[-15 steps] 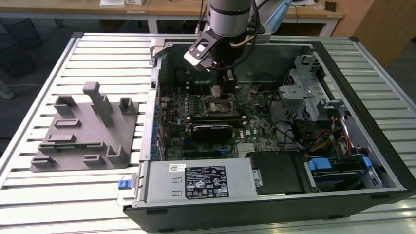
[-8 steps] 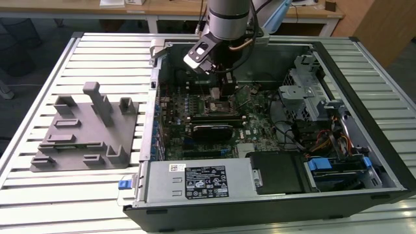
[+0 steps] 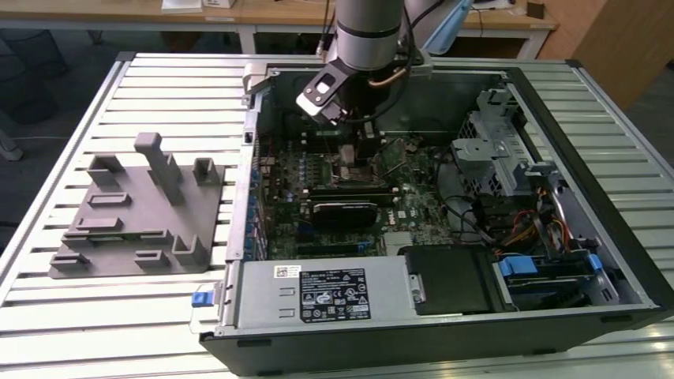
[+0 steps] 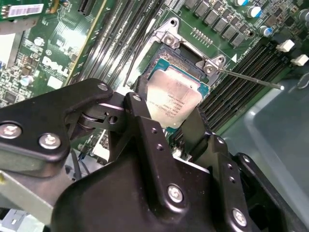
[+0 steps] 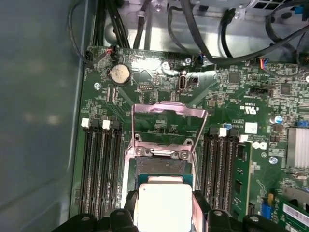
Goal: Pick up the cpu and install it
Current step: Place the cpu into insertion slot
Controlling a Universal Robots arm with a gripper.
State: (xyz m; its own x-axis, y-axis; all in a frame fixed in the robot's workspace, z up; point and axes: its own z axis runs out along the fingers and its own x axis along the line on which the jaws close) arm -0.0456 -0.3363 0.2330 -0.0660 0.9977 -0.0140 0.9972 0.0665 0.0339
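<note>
The table (image 3: 158,79) carried an open computer case (image 3: 421,347), and a grey fixture (image 3: 137,213) lay outside the case, well apart from the socket, toward the exterior view's left. The arm (image 3: 368,31) reached down into the case from above and hung roughly vertical over the socket. The motherboard (image 3: 411,205) lay flat on the case floor with the socket (image 4: 181,60) at its middle, flanked by memory slots (image 5: 99,164) on two sides.

The socket's load plate (image 5: 169,107) stood raised and swung clear, and its lever (image 4: 251,77) pointed away from the socket, so the socket was open from above.

The cpu (image 4: 175,96) lay flat and level with its metal top facing up. It sat directly over the socket, square to the socket's frame in both wrist views. Whether it was already seated or just above the contacts could not be told.

The fingers (image 4: 145,125) pinched the cpu by two opposite edges, one finger on each side. They pointed straight down at the socket.
</note>
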